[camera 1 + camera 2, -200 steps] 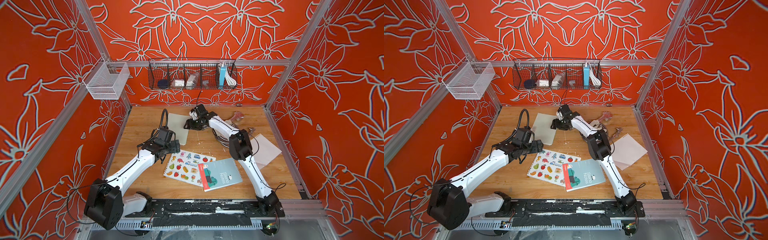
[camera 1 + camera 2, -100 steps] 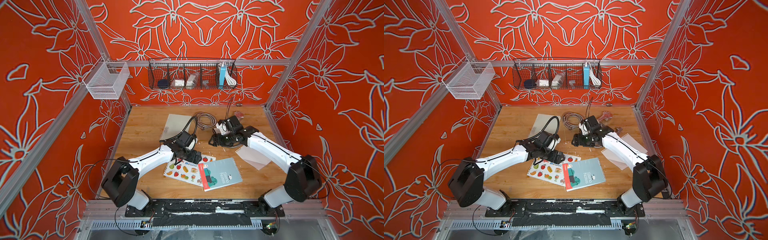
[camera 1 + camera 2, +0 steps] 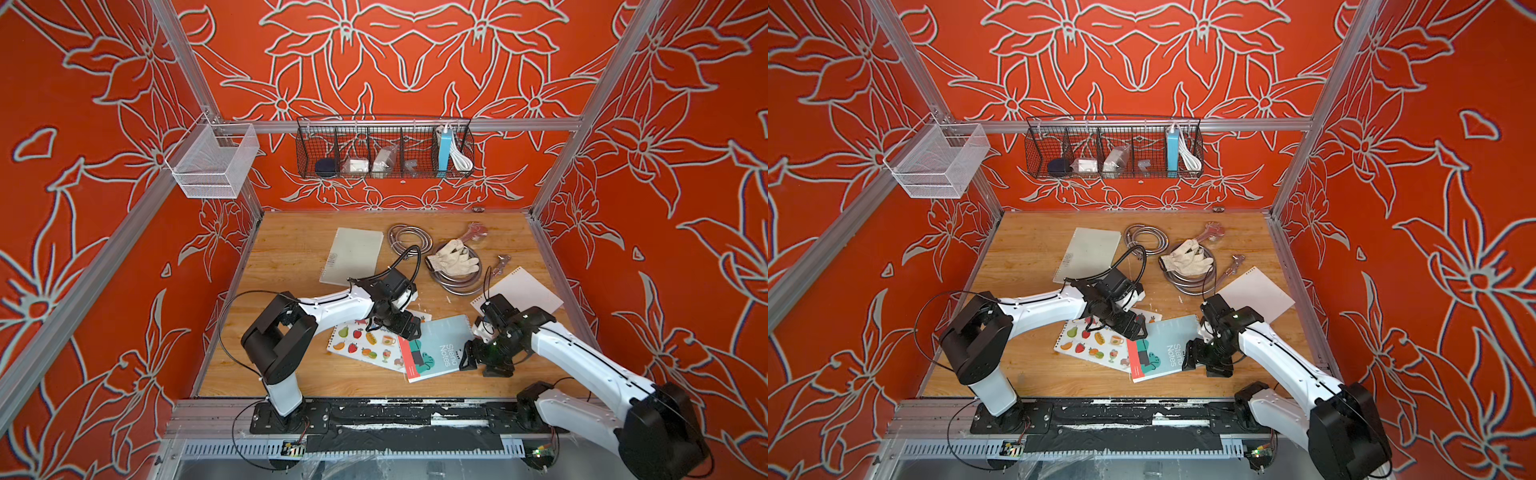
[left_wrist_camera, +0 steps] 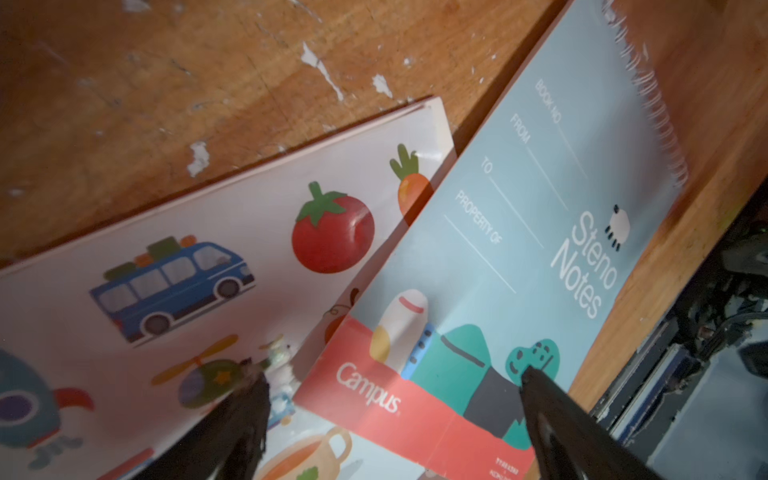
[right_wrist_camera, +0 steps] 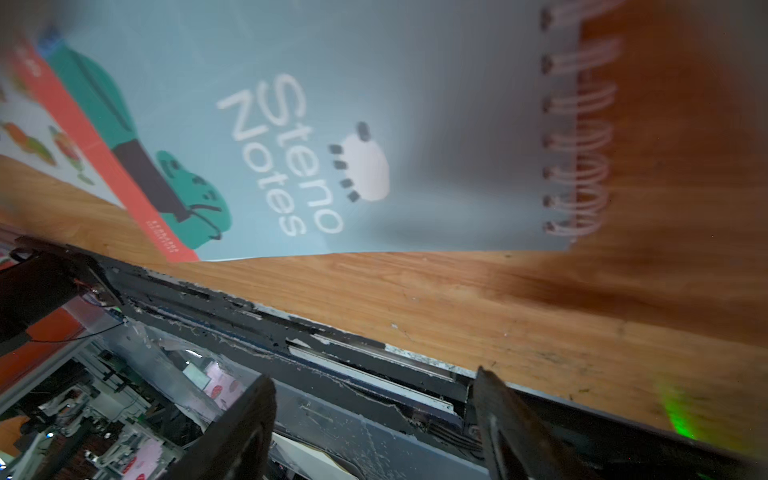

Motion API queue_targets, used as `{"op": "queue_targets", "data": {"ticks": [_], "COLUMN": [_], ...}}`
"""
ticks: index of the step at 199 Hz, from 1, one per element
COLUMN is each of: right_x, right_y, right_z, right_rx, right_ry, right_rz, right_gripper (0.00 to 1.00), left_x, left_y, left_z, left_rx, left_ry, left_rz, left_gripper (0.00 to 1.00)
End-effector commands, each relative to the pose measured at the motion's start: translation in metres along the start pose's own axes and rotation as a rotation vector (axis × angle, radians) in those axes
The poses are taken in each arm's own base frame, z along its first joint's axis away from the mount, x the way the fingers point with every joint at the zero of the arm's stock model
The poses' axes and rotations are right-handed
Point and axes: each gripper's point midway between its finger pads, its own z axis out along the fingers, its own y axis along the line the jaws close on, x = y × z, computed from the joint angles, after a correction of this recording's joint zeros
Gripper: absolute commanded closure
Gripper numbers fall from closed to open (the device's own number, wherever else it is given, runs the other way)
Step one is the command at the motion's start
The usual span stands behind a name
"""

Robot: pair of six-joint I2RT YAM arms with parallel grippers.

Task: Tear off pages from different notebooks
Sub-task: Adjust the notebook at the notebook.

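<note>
Three notebooks lie shut on the wooden table. The picture-covered notebook (image 3: 363, 345) is partly under the light blue Steno Notes notebook (image 3: 440, 349), and the pale grey-green notebook (image 3: 353, 255) lies farther back. A loose white page (image 3: 519, 291) lies at the right. My left gripper (image 3: 405, 330) hangs open over the place where the picture notebook (image 4: 166, 270) and the Steno notebook (image 4: 519, 232) overlap, holding nothing (image 4: 390, 380). My right gripper (image 3: 478, 365) is open and empty beside the Steno notebook's spiral corner (image 5: 573, 166), near the table's front edge.
An off-white glove (image 3: 453, 259) sits on a coiled metal hose (image 3: 457, 284) at the back right, with a wrench (image 3: 473, 230) and a smaller tool (image 3: 500, 264) nearby. A black wire basket (image 3: 384, 149) and a white mesh basket (image 3: 212, 162) hang on the walls.
The right arm has come from the back of the table toward the front, and the left has moved mostly to the right. The left gripper now hangs over the overlapping notebooks, and the right one is at the Steno notebook's right side.
</note>
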Motion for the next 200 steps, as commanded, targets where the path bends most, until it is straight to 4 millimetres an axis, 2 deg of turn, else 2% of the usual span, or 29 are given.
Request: {"op": "queue_targets", "data": {"ticks": [1, 32, 54, 77, 102, 129, 142, 159, 166, 179, 200], "right_x": [-0.017, -0.047, -0.077, -0.112, -0.152, -0.193, -0.206, -0.217, -0.221, -0.225, -0.21], "right_y": [0.001, -0.003, 0.004, 0.033, 0.063, 0.117, 0.148, 0.175, 0.176, 0.167, 0.142], "right_z": [0.001, -0.003, 0.001, 0.011, 0.005, -0.011, -0.017, -0.027, -0.033, -0.044, -0.059], "right_rx": [-0.039, -0.026, -0.062, -0.175, -0.172, -0.18, -0.223, -0.252, -0.235, -0.164, -0.05], "right_ry": [-0.021, -0.053, -0.083, -0.071, -0.112, -0.158, -0.18, -0.221, -0.247, -0.315, -0.362], "right_rz": [0.053, 0.075, 0.093, 0.092, 0.005, -0.142, -0.219, -0.284, -0.291, -0.293, -0.303], "right_gripper": [0.22, 0.22, 0.22, 0.25, 0.26, 0.26, 0.27, 0.27, 0.27, 0.26, 0.26], "left_x": [0.003, 0.007, 0.011, 0.015, 0.019, 0.02, 0.02, 0.019, 0.018, 0.015, 0.004], "left_y": [-0.012, -0.019, -0.02, -0.018, -0.02, -0.023, -0.024, -0.025, -0.025, -0.022, -0.018], "left_z": [0.003, 0.002, 0.004, 0.006, 0.004, 0.002, 0.002, 0.001, 0.0, -0.003, -0.015], "left_rx": [0.045, 0.089, 0.104, 0.097, 0.109, 0.124, 0.129, 0.133, 0.129, 0.105, 0.068], "left_ry": [0.031, 0.05, 0.072, 0.091, 0.109, 0.108, 0.11, 0.107, 0.102, 0.082, 0.015], "left_rz": [0.036, 0.05, 0.06, 0.064, 0.073, 0.081, 0.081, 0.088, 0.088, 0.09, 0.089], "left_gripper": [0.1, 0.17, 0.19, 0.2, 0.2, 0.21, 0.21, 0.21, 0.21, 0.21, 0.2]}}
